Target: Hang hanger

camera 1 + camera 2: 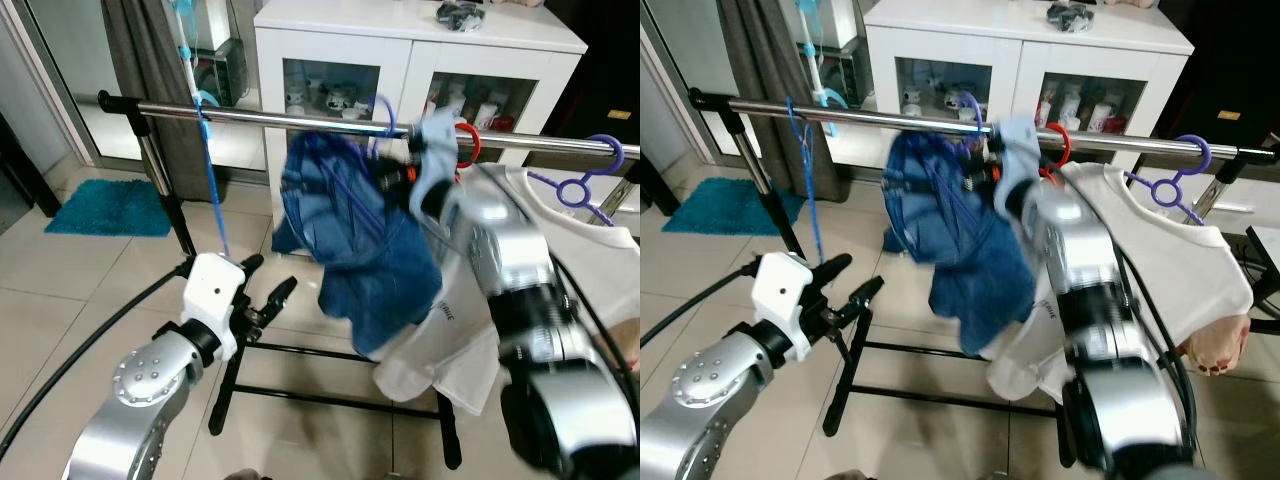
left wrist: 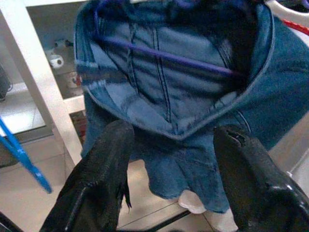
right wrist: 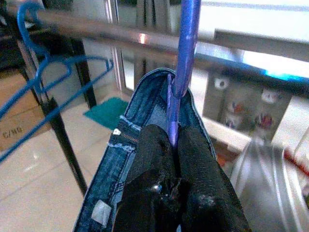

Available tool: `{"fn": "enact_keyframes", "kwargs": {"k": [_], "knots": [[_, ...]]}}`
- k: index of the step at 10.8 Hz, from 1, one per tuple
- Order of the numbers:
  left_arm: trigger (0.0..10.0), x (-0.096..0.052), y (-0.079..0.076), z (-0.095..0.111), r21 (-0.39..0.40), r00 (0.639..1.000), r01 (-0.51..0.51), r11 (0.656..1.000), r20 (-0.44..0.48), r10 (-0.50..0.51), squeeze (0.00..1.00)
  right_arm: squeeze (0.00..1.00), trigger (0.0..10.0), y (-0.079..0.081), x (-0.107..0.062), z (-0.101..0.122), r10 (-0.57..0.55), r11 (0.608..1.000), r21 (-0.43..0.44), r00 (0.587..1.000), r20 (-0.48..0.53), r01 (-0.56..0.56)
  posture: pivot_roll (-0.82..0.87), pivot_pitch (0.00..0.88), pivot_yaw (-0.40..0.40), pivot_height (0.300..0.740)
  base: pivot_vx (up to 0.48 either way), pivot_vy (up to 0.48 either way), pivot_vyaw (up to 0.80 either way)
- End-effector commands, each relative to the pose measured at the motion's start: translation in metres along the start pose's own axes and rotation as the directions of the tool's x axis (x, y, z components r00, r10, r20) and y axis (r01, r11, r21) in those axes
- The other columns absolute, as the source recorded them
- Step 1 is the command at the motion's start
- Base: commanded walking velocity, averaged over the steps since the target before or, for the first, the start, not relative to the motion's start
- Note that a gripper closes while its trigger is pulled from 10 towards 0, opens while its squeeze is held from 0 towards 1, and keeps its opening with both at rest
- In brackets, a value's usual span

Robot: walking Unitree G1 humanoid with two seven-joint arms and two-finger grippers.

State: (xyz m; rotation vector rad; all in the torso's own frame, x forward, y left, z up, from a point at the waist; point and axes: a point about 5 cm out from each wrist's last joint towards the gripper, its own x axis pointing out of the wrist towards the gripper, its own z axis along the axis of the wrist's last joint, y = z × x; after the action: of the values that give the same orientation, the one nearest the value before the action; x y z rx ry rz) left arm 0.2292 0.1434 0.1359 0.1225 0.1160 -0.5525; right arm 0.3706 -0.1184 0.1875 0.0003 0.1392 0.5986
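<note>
Your right gripper point(image 3: 175, 145) is clamped on the neck of the purple hanger point(image 3: 186, 53), just below the steel rail point(image 1: 330, 120), with the denim shorts point(image 1: 360, 240) draped beneath it. Your left gripper point(image 2: 171, 145) waits with fingers spread wide, lower and to the left of the shorts, holding nothing. Beside the right gripper hangs a white T-shirt point(image 1: 1180, 270).

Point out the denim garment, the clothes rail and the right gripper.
denim garment point(image 1: 375, 250): left eye view, middle of the blue cloth.
clothes rail point(image 1: 250, 116): left eye view, bare stretch of the steel bar.
right gripper point(image 3: 175, 145): right wrist view, fingertips pinching the purple hanger point(image 3: 186, 43).
</note>
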Motion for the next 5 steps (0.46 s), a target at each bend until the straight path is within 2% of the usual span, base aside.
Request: {"fn": "enact_keyframes", "kwargs": {"k": [1,2,3,4,5], "knots": [[10.0,0.002,0.000,-0.001,0.017,1.000,-0.001,1.000,-0.014,0.001,0.00,0.00,0.0,0.002,-0.002,0.006,0.003,1.000,-0.015,1.000,0.020,-0.003,-0.08,0.000,0.013,0.740,0.000,0.000,0.00],[10.0,0.002,0.002,-0.003,0.028,1.000,-0.015,1.000,-0.027,0.015,0.00,0.00,0.0,0.008,-0.013,-0.010,-0.021,0.999,-0.027,0.999,-0.030,0.020,-0.08,0.000,0.016,0.740,0.000,0.000,0.00],[10.0,0.001,0.003,-0.004,0.026,0.999,-0.031,0.999,-0.029,0.032,0.00,0.00,0.0,0.011,-0.018,-0.017,-0.024,0.999,-0.035,0.999,-0.044,0.022,-0.07,0.000,0.015,0.740,0.000,0.000,0.00],[10.0,0.001,0.007,-0.005,0.020,0.996,-0.080,0.997,-0.026,0.081,0.00,0.00,0.0,0.015,-0.031,-0.029,-0.054,0.999,-0.010,0.998,-0.039,0.054,-0.07,0.000,0.013,0.740,0.000,0.000,0.00],[10.0,0.001,0.008,-0.004,0.007,0.995,-0.101,0.995,-0.014,0.101,0.00,0.00,0.0,0.018,-0.045,-0.036,-0.111,0.993,0.033,0.994,0.008,0.111,-0.08,0.000,0.011,0.740,0.000,0.000,0.00]]}}
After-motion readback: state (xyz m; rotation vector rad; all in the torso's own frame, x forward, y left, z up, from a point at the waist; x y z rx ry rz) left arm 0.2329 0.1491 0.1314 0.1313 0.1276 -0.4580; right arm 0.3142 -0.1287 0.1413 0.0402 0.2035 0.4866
